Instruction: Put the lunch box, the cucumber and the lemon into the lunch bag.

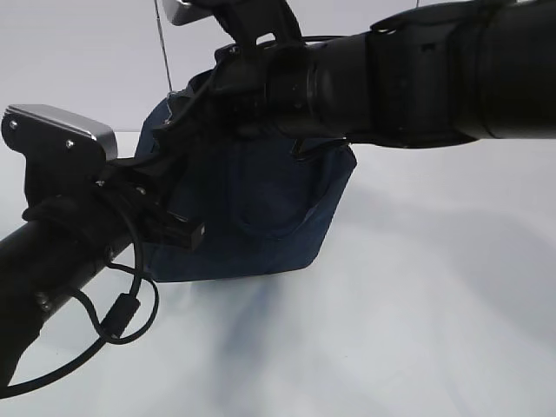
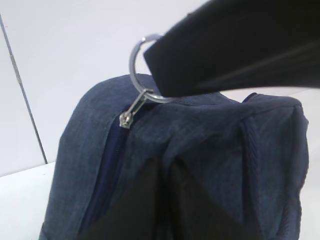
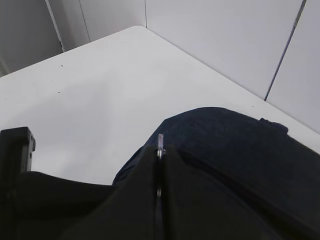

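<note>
Left gripper, jaws closed on the lunch bag fabric, sits just below the zipper's ring pull; right gripper closed on a small metal piece.

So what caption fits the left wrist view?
Metal ring pull on the navy lunch bag, zipper closed, black gripper finger crossing above.

Two arms against lunch bag
</note>
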Robot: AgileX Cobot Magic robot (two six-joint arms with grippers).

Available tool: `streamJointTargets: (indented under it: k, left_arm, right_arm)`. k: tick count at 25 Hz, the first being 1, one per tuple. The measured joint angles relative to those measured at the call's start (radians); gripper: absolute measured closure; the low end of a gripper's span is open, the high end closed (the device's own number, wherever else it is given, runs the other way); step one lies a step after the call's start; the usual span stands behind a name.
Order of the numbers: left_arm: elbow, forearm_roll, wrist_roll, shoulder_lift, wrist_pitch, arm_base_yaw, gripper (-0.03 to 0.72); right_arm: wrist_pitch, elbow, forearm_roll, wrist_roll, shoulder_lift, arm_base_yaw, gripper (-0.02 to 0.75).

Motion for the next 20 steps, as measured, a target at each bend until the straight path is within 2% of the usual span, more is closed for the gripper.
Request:
streamJointTargets:
  k: [12, 20]
  left_arm:
    - [0.0, 0.058, 0.0, 0.0, 0.002, 0.0, 0.679]
    - [0.0, 0.1, 0.0, 0.001, -0.008, 0.0, 0.679]
  right_arm:
    - [0.044, 0.009, 0.0, -0.02, 0.0, 0.0, 0.717]
    - [0.027, -0.053, 0.0, -0.099, 0.038, 0.0, 0.717]
